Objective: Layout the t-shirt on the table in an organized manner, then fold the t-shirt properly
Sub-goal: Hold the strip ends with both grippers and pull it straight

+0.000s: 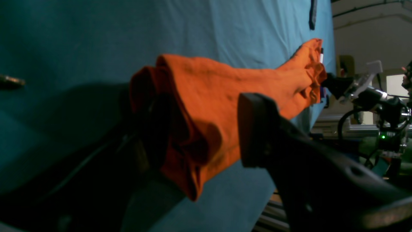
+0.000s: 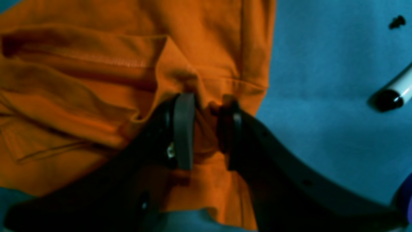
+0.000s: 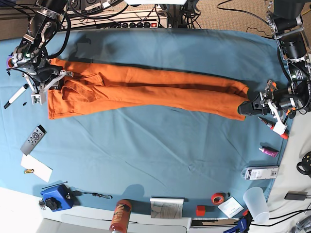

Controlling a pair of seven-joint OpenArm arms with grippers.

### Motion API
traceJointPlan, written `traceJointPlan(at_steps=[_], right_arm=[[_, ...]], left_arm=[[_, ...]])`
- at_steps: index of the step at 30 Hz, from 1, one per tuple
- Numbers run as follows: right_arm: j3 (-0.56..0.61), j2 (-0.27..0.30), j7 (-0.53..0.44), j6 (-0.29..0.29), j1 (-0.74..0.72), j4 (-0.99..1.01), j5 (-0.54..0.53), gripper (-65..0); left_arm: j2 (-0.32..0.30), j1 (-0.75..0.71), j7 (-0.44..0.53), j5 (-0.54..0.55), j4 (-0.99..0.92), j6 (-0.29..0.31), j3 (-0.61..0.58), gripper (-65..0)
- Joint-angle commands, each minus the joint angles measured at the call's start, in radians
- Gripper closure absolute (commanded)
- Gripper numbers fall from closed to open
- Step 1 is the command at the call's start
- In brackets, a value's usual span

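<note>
- I see the t-shirt (image 3: 146, 90) stretched in a long, bunched band across the far half of the table (image 3: 160, 160).
- My left gripper (image 1: 206, 135) is at one end, its fingers spread wide with the cloth draped between them.
- My right gripper (image 2: 206, 129) is at the other end, fingers parted, a fold of cloth between them.
- A marker (image 2: 394, 90) lies nearby.

The marker (image 2: 393, 91) runs off the right wrist view's right edge.
</note>
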State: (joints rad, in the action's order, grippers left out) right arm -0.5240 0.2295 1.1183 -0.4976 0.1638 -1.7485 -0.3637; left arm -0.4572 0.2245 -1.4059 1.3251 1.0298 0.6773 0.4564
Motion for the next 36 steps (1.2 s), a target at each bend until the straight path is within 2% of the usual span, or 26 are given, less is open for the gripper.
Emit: traceJointPlan(at_steps=[1,8,12,14,17,20,22,25,30,33,36], right_arm=[[-0.007,0.014,-0.023,-0.002,-0.009,-0.017,-0.007,-15.6],[-0.008,0.014,-0.068,-0.002,-0.016,-0.017,-0.039,-15.6],[-0.008,0.014,-0.068,-0.002,-0.017,-0.017,-0.038,-15.6],[-0.008,0.014,-0.067,-0.002,-0.017,-0.017,-0.035,-15.6],[-0.008,0.014,-0.056,-0.002,-0.017,-0.017,-0.035,-15.6],[-0.008,0.014,-0.053,-0.002,-0.016,-0.017,-0.031,-15.6],[-0.008,0.014,-0.053,-0.002,-0.017,-0.017,-0.023,-15.6],[-0.008,0.014,-0.057,-0.002,-0.017,-0.017,-0.020,-15.6],[-0.008,0.014,-0.095,-0.002,-0.018,-0.017,-0.021,-15.6],[-0.008,0.014,-0.111,-0.002,-0.018,-0.017,-0.021,-15.6],[-0.008,0.014,-0.126,-0.002,-0.018,-0.017,-0.021,-15.6]], left_arm=[[-0.019,0.019,0.010,0.005,0.017,0.002,0.004,-34.5],[0.001,0.019,0.010,-0.093,0.017,0.002,-0.014,-34.5],[0.011,0.019,0.010,-0.113,0.017,0.000,-0.138,-34.5],[0.011,0.019,0.010,-0.171,0.017,-0.040,-0.223,-34.5],[0.011,0.020,0.010,-0.296,0.017,-0.150,-0.322,-34.5],[0.011,0.020,0.010,-0.375,0.017,-0.182,-0.358,-32.9],[0.006,0.021,0.010,-0.391,0.017,-0.192,-0.355,-24.3],[0.000,0.025,0.010,-0.391,0.017,-0.187,-0.324,-0.4],[-0.010,0.025,0.010,-0.388,0.019,-0.180,-0.203,0.0],[-0.026,0.025,0.010,-0.351,0.026,-0.177,-0.102,0.0],[-0.051,0.024,0.010,-0.222,0.053,-0.105,-0.031,0.0]])
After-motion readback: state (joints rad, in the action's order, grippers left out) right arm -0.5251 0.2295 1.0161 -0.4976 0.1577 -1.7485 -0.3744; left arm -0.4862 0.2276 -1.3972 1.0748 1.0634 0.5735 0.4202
